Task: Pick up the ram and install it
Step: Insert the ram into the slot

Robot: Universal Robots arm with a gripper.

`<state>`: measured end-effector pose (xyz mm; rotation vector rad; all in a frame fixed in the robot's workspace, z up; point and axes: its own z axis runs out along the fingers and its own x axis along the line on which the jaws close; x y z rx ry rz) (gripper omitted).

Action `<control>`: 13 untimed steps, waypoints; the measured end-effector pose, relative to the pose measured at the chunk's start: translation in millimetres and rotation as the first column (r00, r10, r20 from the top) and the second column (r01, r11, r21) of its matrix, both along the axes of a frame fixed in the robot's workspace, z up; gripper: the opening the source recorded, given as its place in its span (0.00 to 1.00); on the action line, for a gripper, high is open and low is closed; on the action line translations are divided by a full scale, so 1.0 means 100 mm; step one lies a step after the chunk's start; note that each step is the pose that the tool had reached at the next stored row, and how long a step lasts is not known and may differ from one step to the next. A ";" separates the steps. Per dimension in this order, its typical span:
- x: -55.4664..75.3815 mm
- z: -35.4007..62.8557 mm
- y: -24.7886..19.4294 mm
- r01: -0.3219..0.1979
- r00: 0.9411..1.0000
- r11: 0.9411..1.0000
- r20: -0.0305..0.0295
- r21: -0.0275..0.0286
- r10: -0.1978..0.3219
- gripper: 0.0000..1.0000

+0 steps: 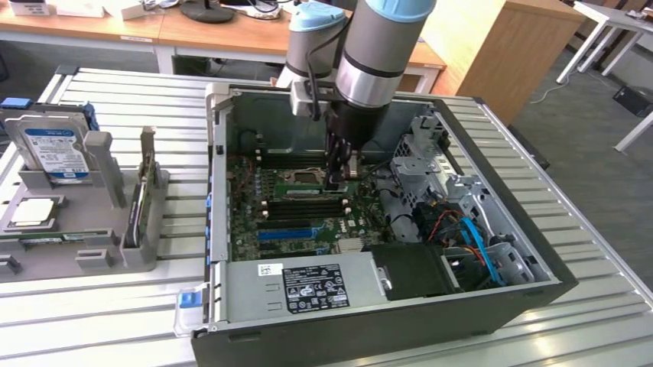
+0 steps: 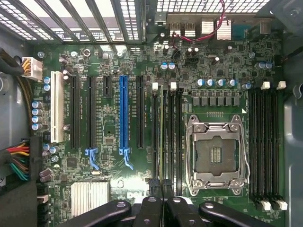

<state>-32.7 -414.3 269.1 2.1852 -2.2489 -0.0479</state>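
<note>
- ram (image 2: 162, 137) sits edge-on in the wrist view, a thin greenish strip running along the bank of black memory slots (image 2: 173, 137) right beside the CPU socket (image 2: 215, 151)
- end effector (image 2: 160, 185) is clamped on it: both black fingers (image 2: 152, 189) are pinched together on one end of the stick, with barely any gap between them
- can't tell whether the stick is fully seated in a slot or just resting on top of one, and the angle doesn't say which slot either
- blue expansion slot (image 2: 124, 116) is a bit further over, on the far side of that slot bank from the socket
- there's a second set of black slots (image 2: 265, 142) on the other side of the socket
- in the exterior view the arm (image 1: 378, 53) reaches straight down into the open PC case (image 1: 357, 336), with its tip at the middle of the motherboard next to the socket
- power supply (image 1: 306, 287) with its white label is at the near end of the case
- case lies on its side on a slatted metal desk (image 1: 122, 321)
- off to the exterior view's left there's a grey parts rack (image 1: 102, 229) with a hard drive (image 1: 51, 149) standing up in it, well apart from the case
</note>
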 end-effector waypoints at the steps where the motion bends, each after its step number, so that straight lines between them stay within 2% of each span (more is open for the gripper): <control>1: 0.00 -0.005 0.000 0.000 1.000 1.000 0.000 0.000 0.000 0.12; 13: 0.00 -0.054 0.000 -0.001 1.000 1.000 0.000 0.000 0.001 0.12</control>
